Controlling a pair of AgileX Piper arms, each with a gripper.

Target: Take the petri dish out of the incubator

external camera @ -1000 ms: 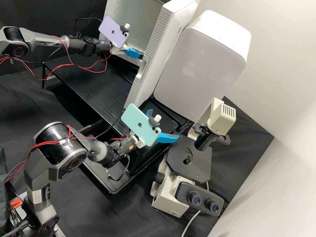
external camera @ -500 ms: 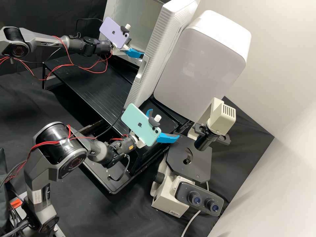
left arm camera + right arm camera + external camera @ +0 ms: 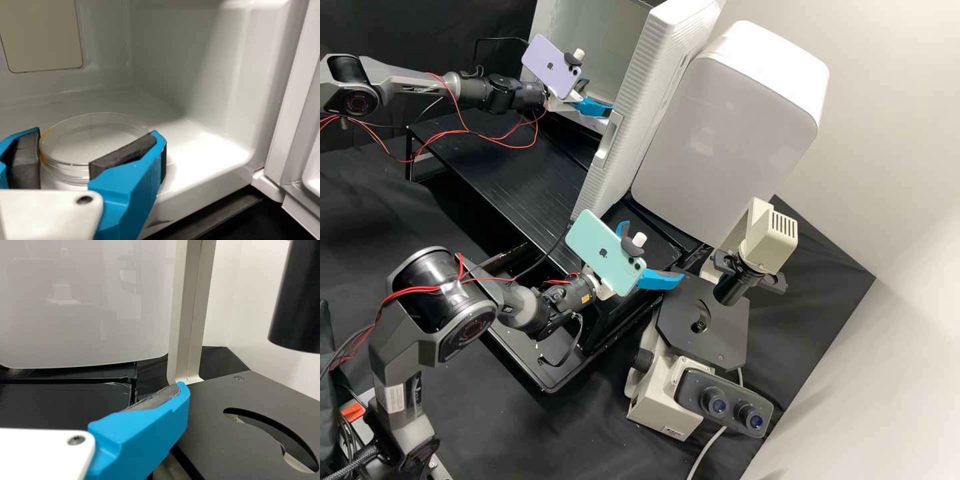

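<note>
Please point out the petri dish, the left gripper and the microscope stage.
petri dish (image 3: 85, 146): left wrist view, middle of its clear top.
left gripper (image 3: 94, 136): left wrist view, gap between its fingertips.
microscope stage (image 3: 720, 340): high view, flat black plate.

You won't get any readable text here. The sticker (image 3: 399, 400) on the near arm's (image 3: 433, 313) base has print too small to make out. The mint phone (image 3: 603, 252) and lilac phone (image 3: 549, 65) each carry a small dark logo on the back, with no lettering. The microscope (image 3: 693, 393) has a bit of dark print low on its body, also too small for you to read.
</note>
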